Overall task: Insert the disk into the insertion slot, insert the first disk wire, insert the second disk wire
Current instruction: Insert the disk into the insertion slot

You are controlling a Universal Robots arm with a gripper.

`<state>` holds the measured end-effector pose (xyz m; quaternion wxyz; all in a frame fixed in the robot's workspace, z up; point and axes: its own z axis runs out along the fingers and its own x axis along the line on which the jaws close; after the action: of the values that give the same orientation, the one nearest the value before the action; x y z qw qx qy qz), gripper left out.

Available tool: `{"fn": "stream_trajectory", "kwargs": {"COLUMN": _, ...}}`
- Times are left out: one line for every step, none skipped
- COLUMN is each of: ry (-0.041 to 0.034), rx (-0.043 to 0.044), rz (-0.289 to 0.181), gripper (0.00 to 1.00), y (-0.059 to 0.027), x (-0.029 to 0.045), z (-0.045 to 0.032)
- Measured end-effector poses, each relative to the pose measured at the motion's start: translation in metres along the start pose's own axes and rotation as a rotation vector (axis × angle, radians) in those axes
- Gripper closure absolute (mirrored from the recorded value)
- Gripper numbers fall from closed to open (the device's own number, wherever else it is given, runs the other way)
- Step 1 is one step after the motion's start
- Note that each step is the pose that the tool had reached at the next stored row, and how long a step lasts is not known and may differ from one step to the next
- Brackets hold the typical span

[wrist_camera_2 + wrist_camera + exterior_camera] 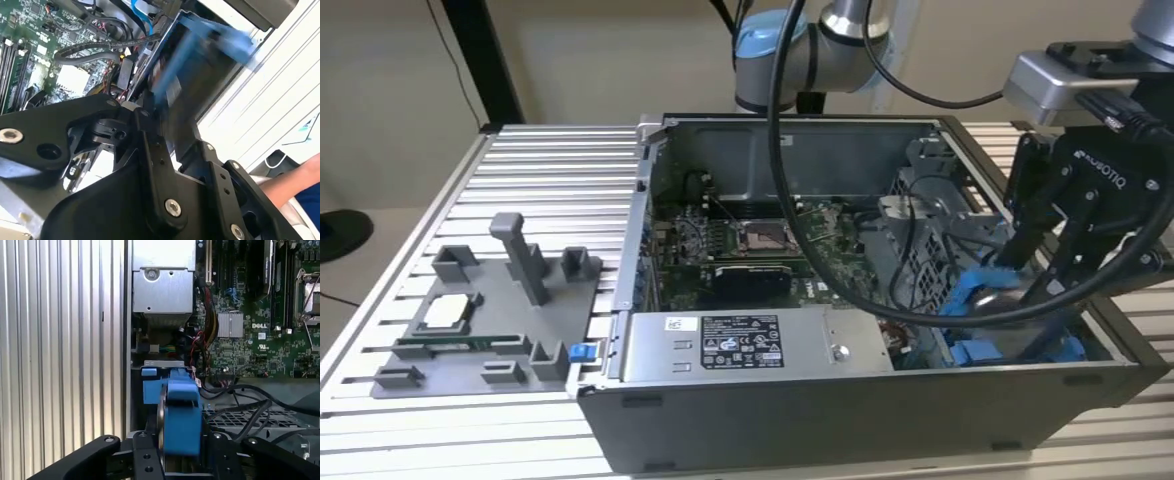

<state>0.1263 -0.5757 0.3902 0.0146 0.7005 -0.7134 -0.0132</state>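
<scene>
My gripper hangs over the exterior view's right front corner of the open computer case. It is letting go of the disk, which stands on edge in its bright blue carrier frame between the black fingers. In the exterior view the blue carrier sits just above the insertion slot, a grey bay with blue tabs. In the second wrist view the disk shows dark, with its blue frame blurred beyond my gripper. I cannot pick out the disk wires.
A grey box with a black-and-white sticker fills the case's front. The motherboard lies behind it, and a perforated cage with black cables is beside the disk. A grey fixture tray sits on the slatted table. A person's arm is nearby.
</scene>
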Motion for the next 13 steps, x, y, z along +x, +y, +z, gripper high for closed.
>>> {"fn": "stream_trajectory", "kwargs": {"ry": -0.0002, "rx": 0.0000, "rz": 0.000, "gripper": 0.00, "y": 0.0000, "x": 0.0000, "z": 0.0000}}
{"fn": "stream_trajectory", "kwargs": {"ry": 0.0000, "rx": 0.0000, "rz": 0.000, "gripper": 0.00, "y": 0.0000, "x": 0.0000, "z": -0.0011}}
{"fn": "stream_trajectory", "kwargs": {"ry": -0.0004, "rx": 0.0000, "rz": 0.000, "gripper": 0.00, "y": 0.0002, "x": 0.0001, "z": -0.0044}}
{"fn": "stream_trajectory", "kwargs": {"ry": -0.0002, "rx": 0.0000, "rz": 0.000, "gripper": 0.00, "y": 0.0003, "x": 0.0001, "z": -0.0089}}
{"fn": "stream_trajectory", "kwargs": {"ry": -0.0003, "rx": 0.0000, "rz": 0.000, "gripper": 0.00, "y": 0.0005, "x": 0.0000, "z": -0.0136}}
{"fn": "stream_trajectory", "kwargs": {"ry": -0.0004, "rx": -0.0001, "rz": 0.000, "gripper": 0.00, "y": 0.0007, "x": 0.0001, "z": -0.0180}}
{"fn": "stream_trajectory", "kwargs": {"ry": -0.0009, "rx": 0.0000, "rz": 0.000, "gripper": 0.00, "y": 0.0008, "x": 0.0000, "z": -0.0207}}
{"fn": "stream_trajectory", "kwargs": {"ry": -0.0014, "rx": 0.0011, "rz": 0.000, "gripper": 0.00, "y": 0.0008, "x": -0.0002, "z": -0.0211}}
{"fn": "stream_trajectory", "kwargs": {"ry": -0.0019, "rx": 0.0055, "rz": 0.000, "gripper": 0.00, "y": 0.0009, "x": -0.0010, "z": -0.0210}}
{"fn": "stream_trajectory", "kwargs": {"ry": -0.0018, "rx": 0.0161, "rz": 0.000, "gripper": 0.00, "y": 0.0013, "x": -0.0019, "z": -0.0211}}
{"fn": "stream_trajectory", "kwargs": {"ry": -0.0019, "rx": 0.0284, "rz": -0.001, "gripper": 0.00, "y": 0.0019, "x": -0.0029, "z": -0.0208}}
{"fn": "stream_trajectory", "kwargs": {"ry": -0.0022, "rx": 0.0400, "rz": -0.001, "gripper": 0.00, "y": 0.0024, "x": -0.0039, "z": -0.0203}}
{"fn": "stream_trajectory", "kwargs": {"ry": -0.0023, "rx": 0.0510, "rz": -0.002, "gripper": 0.00, "y": 0.0030, "x": -0.0050, "z": -0.0199}}
